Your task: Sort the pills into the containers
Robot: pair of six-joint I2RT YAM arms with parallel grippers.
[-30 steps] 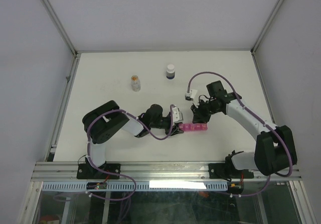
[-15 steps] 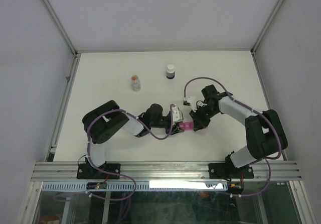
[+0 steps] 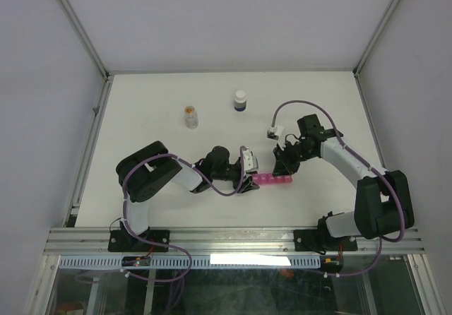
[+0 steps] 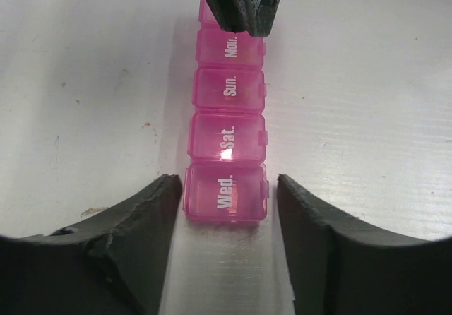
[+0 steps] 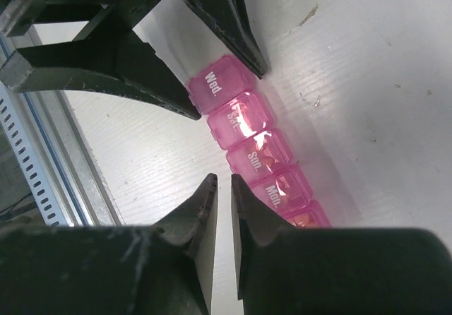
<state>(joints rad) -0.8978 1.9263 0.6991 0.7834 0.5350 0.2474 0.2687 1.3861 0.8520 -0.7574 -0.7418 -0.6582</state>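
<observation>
The pink organizer (image 3: pixel 273 181) is lying flat on the desk (image 3: pixel 155 96) between the two arms, its lids reading Wed., Sat., Sun., Mon. The left hand (image 4: pixel 224 188) is straddling the Wed. end, fingers apart with a thin gap showing on each side. The right hand (image 5: pixel 224 184) is hanging over the Mon. end, fingers almost together and gripping nothing.
</observation>
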